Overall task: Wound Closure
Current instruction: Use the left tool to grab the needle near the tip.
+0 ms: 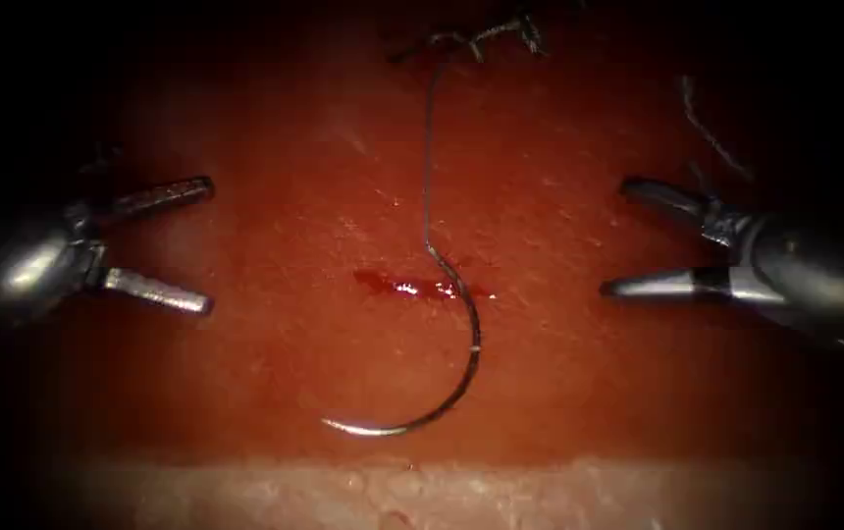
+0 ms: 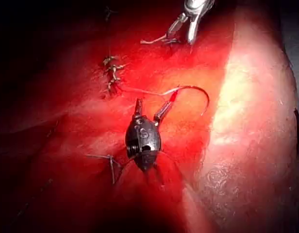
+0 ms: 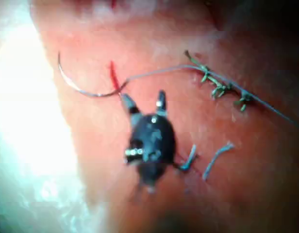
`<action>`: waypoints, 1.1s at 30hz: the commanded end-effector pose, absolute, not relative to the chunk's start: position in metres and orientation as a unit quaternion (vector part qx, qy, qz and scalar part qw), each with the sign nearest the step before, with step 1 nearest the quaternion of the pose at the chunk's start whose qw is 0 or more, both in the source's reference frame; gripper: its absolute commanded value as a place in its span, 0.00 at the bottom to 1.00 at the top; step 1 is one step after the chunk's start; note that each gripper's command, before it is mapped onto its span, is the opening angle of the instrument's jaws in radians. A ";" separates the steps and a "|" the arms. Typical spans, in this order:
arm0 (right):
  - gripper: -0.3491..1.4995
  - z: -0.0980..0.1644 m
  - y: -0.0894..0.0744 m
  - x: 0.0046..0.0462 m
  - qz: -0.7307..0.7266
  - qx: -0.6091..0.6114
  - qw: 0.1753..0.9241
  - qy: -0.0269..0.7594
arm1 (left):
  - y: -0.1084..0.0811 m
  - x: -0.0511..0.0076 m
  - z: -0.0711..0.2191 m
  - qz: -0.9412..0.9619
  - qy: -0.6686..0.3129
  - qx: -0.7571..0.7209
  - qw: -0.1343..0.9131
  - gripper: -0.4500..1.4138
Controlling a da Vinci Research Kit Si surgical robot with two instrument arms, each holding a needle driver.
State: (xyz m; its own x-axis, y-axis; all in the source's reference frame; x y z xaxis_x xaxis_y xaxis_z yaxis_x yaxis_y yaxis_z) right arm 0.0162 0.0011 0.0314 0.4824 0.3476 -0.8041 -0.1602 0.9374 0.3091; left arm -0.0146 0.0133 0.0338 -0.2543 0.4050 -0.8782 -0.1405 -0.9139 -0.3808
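Endoscope view: left pincer (image 1: pixel 208 245) and right pincer (image 1: pixel 611 236) spread wide, holding nothing, well apart on either side. Needle (image 1: pixel 456 385) lying loose on tissue (image 1: pixel 275 373) across red fluid (image 1: pixel 412 287), thread (image 1: pixel 428 157) trailing up to knots.

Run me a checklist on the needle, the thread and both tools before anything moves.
1. Left tool free of load: ok, jaws open, holding nothing, left of the cut.
2. Right tool free of load: ok, jaws open, holding nothing, right of the cut.
3. Needle free to be picked up: ok, lying loose on the tissue, held by neither tool, its curve crossing the cut.
4. Needle out of the tissue: ok; its tip and whole curve show on the surface.
5. Thread attached to the needle: ok, running up from its end toward the earlier stitches.
6. Red fluid at the cut: not ok, wet along it.
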 end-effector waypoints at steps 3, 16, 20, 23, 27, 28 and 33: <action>0.65 0.032 0.001 0.0170 0.148 0.096 0.855 0.487 | 0.013 -0.0150 0.034 0.784 -0.112 -0.586 0.173 0.55; 0.67 0.032 0.001 0.0168 0.146 0.096 0.856 0.487 | 0.013 -0.0155 0.034 0.803 -0.107 -0.562 0.165 0.54; 0.67 0.032 0.001 0.0166 0.144 0.097 0.864 0.473 | 0.012 -0.0164 0.034 0.817 -0.116 -0.538 0.173 0.57; 0.67 0.032 0.001 0.0166 0.143 0.097 0.864 0.472 | 0.011 -0.0172 0.034 0.822 -0.129 -0.527 0.175 0.57; 0.67 0.032 0.000 0.0165 0.141 0.098 0.868 0.466 | 0.011 -0.0190 0.034 0.830 -0.143 -0.507 0.184 0.57; 0.67 0.032 0.000 0.0165 0.140 0.098 0.870 0.462 | 0.010 -0.0201 0.033 0.839 -0.146 -0.491 0.182 0.57; 0.67 0.032 0.000 0.0165 0.135 0.099 0.876 0.452 | 0.009 -0.0217 0.033 0.857 -0.156 -0.459 0.175 0.63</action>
